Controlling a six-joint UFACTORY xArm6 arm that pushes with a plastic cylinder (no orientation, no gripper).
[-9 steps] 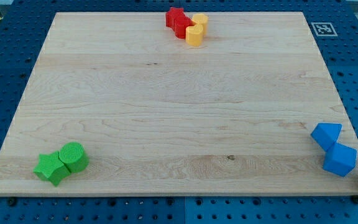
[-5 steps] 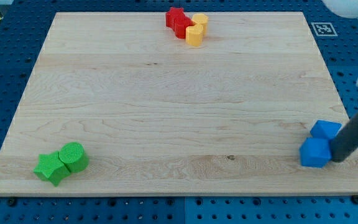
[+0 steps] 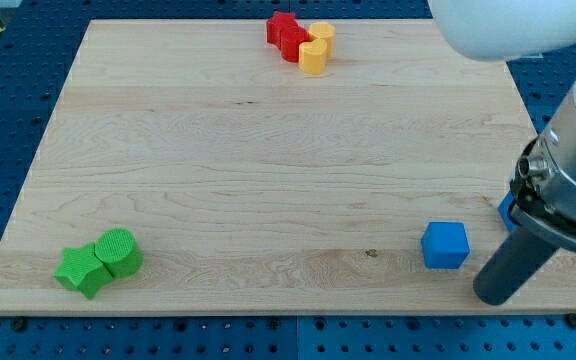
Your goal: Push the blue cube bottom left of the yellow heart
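The blue cube (image 3: 445,245) sits near the view's bottom right of the wooden board (image 3: 268,170). My tip (image 3: 490,297) is just to the right of and below the cube, a small gap apart. The yellow heart (image 3: 313,56) is at the view's top centre, against another yellow block (image 3: 323,33) and two red blocks (image 3: 287,35). A second blue block (image 3: 506,211) is mostly hidden behind my rod at the right edge.
A green star (image 3: 81,269) and a green cylinder (image 3: 118,250) sit together at the view's bottom left. The robot arm's white and grey body (image 3: 558,120) fills the view's right side. A marker tag is hidden at the top right corner.
The blue cube has slid leftward, away from the other blue block. My tip has moved left and down with it, and the arm now covers more of the view's right.
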